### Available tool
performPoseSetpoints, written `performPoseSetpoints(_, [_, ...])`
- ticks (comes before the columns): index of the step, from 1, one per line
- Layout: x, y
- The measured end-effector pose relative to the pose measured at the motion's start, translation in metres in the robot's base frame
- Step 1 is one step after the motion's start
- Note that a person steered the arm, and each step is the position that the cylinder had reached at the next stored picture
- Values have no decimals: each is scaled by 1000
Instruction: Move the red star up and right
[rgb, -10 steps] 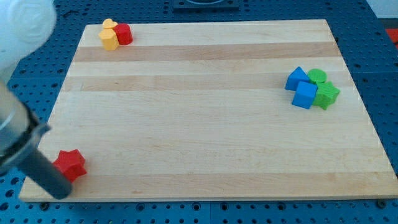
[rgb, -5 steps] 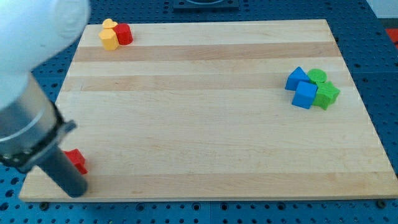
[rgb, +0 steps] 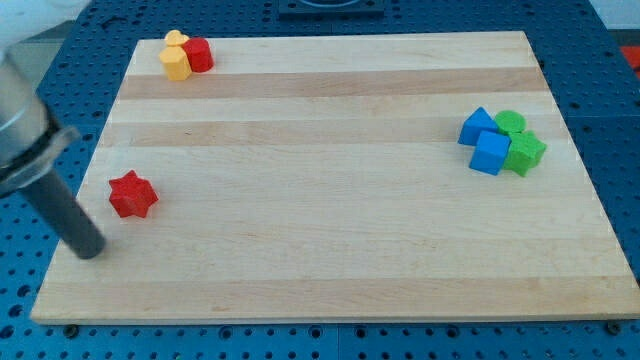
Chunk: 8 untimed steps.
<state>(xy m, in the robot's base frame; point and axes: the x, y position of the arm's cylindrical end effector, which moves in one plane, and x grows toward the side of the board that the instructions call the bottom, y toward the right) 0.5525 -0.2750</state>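
The red star (rgb: 132, 194) lies on the wooden board (rgb: 330, 230) near its left edge, about halfway down. My tip (rgb: 90, 250) rests on the board just below and to the left of the star, a short gap apart from it. The dark rod rises from the tip toward the view's upper left.
A red block (rgb: 198, 54) and two yellow blocks (rgb: 176, 60) sit touching at the board's top left corner. At the right stand a blue triangular block (rgb: 477, 125), a blue cube (rgb: 490, 153), a green round block (rgb: 511, 123) and a green star-like block (rgb: 525, 153), clustered together.
The red star has moved up and slightly right from the board's bottom left corner. My tip swung under it, then moved up and left, and now stands apart from it.
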Motion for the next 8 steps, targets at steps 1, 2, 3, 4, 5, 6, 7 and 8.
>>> performPoseSetpoints(1, [-19, -22])
performPoseSetpoints(2, [-48, -7])
performPoseSetpoints(3, [-58, 45])
performPoseSetpoints(4, [-70, 103])
performPoseSetpoints(5, [-92, 157])
performPoseSetpoints(6, [-90, 141])
performPoseSetpoints(7, [-94, 95])
performPoseSetpoints(8, [-126, 94])
